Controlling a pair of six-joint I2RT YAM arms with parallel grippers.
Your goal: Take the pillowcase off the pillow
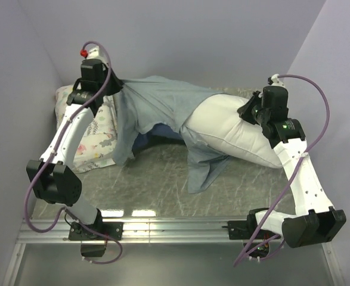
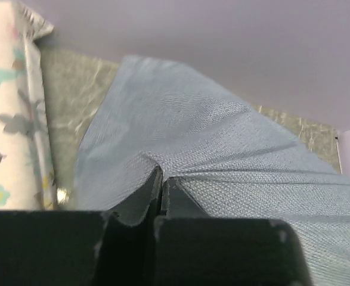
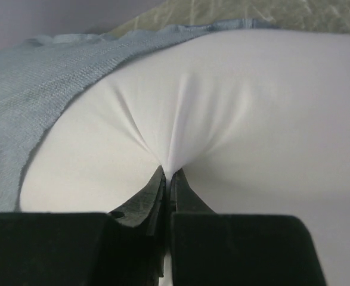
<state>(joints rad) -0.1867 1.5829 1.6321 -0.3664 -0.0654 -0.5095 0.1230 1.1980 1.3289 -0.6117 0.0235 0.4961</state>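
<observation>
The pillowcase (image 1: 157,104) hangs inside out, pale grey-blue, stretched between my left gripper and the pillow; a darker blue part (image 1: 157,132) shows beneath. The plump white pillow (image 1: 234,132) lies at the right, about half bare, its left end still inside the case. My left gripper (image 1: 116,86) is shut on a fold of the pillowcase (image 2: 222,161), lifted at the back left; its fingertips meet in the left wrist view (image 2: 161,176). My right gripper (image 1: 246,110) is shut on a pinch of the pillow's white cloth (image 3: 222,119); the jaws are closed at the pinch (image 3: 170,173).
A smaller floral-print pillow (image 1: 100,134) lies at the left against the wall, also in the left wrist view (image 2: 11,119). The tabletop (image 1: 139,179) has a grey marbled cover. Lilac walls close in at left, back and right. A metal rail (image 1: 175,229) runs along the near edge.
</observation>
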